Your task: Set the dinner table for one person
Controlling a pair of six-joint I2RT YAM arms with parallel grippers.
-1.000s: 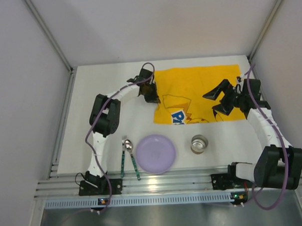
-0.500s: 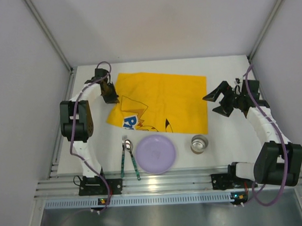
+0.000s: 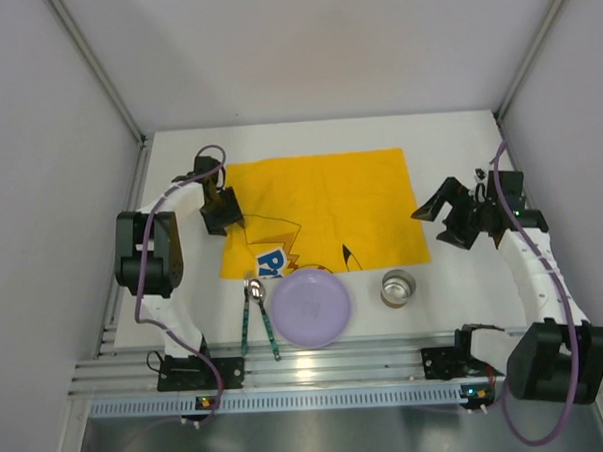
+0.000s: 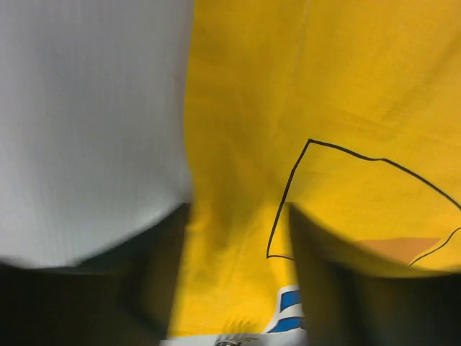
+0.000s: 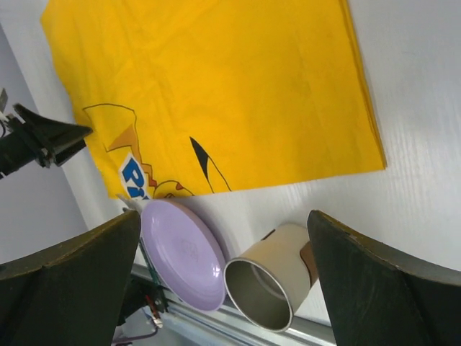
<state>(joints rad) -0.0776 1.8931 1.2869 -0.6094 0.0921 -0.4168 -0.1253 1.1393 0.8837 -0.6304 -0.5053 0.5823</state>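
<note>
The dinner table (image 3: 458, 139) is a plain white top. A yellow printed placemat (image 3: 321, 210) lies flat on its middle. My left gripper (image 3: 222, 207) hangs over the mat's left edge. In the left wrist view the left gripper (image 4: 238, 288) is open, its dark fingers (image 4: 162, 277) apart with the placemat (image 4: 324, 86) lying flat between them. My right gripper (image 3: 451, 215) stands open off the mat's right edge, holding nothing. In the right wrist view the right gripper (image 5: 225, 216) looks down on a purple plate (image 5: 180, 256) and a metal cup (image 5: 270, 285).
The purple plate (image 3: 310, 308) sits near the front edge, its far rim touching or overlapping the mat. A spoon (image 3: 253, 300) and a fork (image 3: 269, 332) lie left of it. The metal cup (image 3: 396, 288) stands to its right. A ribbed aluminium rail (image 3: 328, 367) runs along the front.
The left gripper, shut on the placemat, dragged it left and a little toward the front. It has since opened its jaws. The right arm drew back slightly toward the front.
</note>
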